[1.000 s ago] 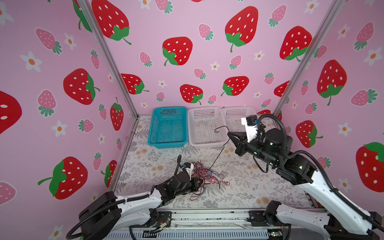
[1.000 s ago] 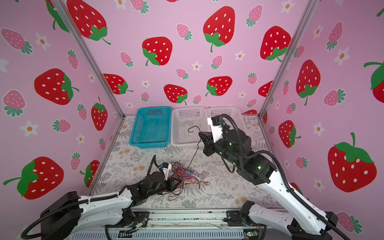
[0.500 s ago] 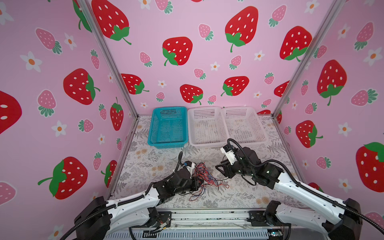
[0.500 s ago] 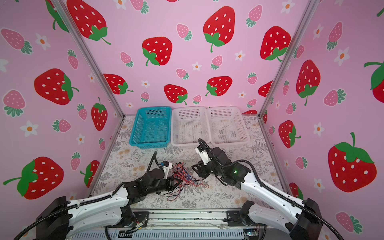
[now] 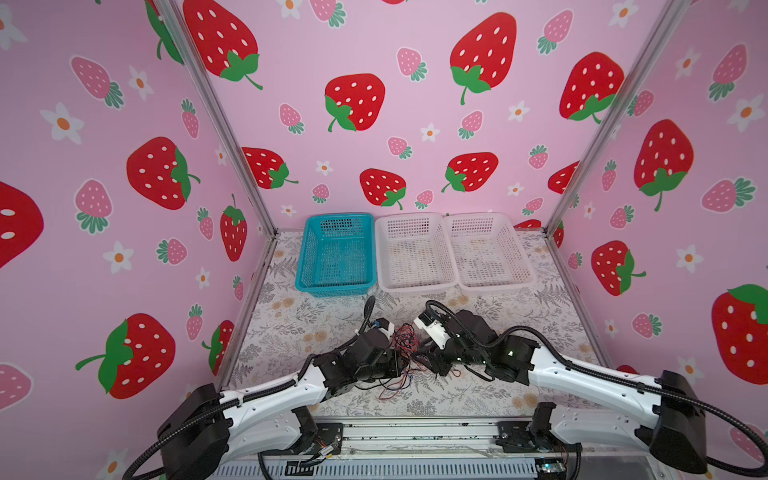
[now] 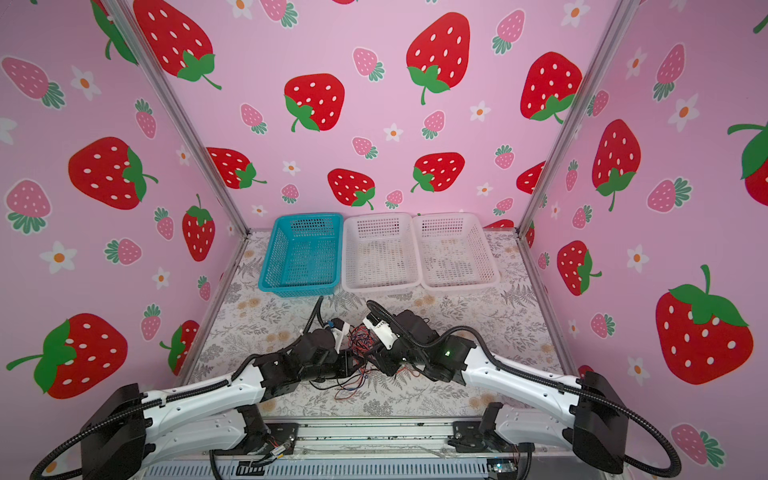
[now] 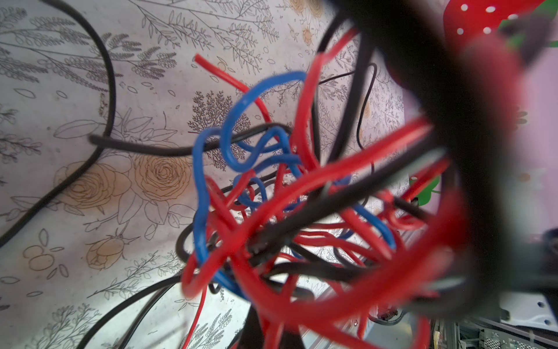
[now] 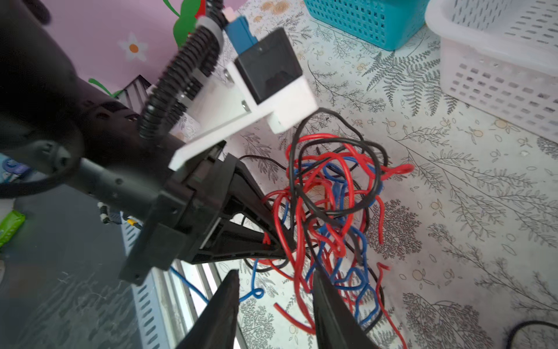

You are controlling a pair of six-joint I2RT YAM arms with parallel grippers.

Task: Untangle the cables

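In both top views the cables (image 5: 405,338) (image 6: 359,338) lie in one red, black and blue tangle near the front of the table (image 5: 519,320). They are well apart from the blue basket (image 5: 332,291) and two white baskets (image 5: 415,286) at the back. The left gripper (image 5: 397,360) and right gripper (image 5: 422,354) meet at the tangle from opposite sides. Their jaws are too small to read here.

In the left wrist view the cables (image 7: 271,196) crowd the lens, partly blurred, and black ends trail over the table (image 7: 90,121).

In the right wrist view the left gripper (image 8: 280,246) is clenched on red strands at the tangle's edge. The right gripper (image 8: 274,273) is released, its jaws parted. One of its fingers (image 8: 329,302) is at the edge of the cables (image 8: 332,181), and a blue loop lies on the table between the two.
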